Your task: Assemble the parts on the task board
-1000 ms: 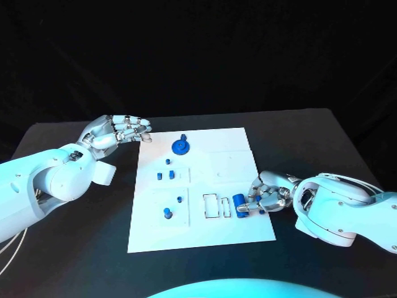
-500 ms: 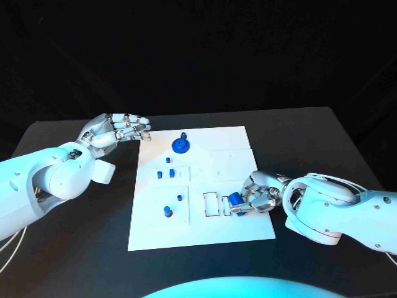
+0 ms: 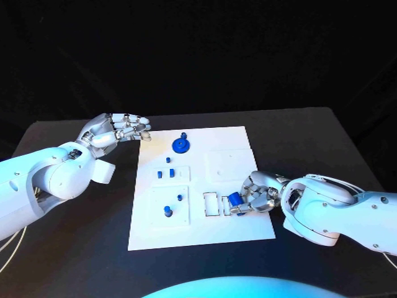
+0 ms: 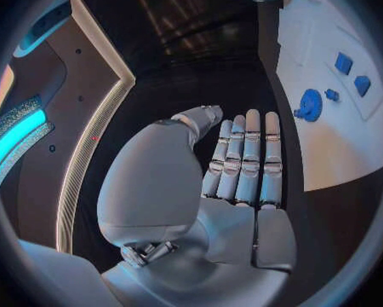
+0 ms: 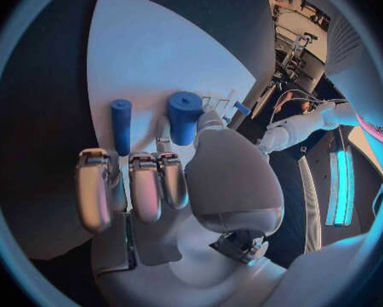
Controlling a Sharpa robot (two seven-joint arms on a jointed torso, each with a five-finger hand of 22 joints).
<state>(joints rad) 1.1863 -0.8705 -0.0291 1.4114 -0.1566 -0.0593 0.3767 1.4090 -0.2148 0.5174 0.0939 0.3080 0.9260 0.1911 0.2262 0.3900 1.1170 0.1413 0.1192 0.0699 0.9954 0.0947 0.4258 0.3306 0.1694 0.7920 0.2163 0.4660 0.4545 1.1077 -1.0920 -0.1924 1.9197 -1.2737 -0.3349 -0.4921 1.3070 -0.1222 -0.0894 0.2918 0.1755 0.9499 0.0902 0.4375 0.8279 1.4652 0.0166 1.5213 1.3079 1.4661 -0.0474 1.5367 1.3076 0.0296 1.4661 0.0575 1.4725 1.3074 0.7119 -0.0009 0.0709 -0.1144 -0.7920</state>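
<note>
The right hand (image 3: 257, 197) covers part of the blue cylinder (image 5: 184, 117) in the head view, and its fingers grip it. The small blue pieces (image 3: 166, 174) on the task board (image 3: 234, 139) are large enough to make out their shapes. The left hand (image 3: 118, 128) hides its own palm side there.
</note>
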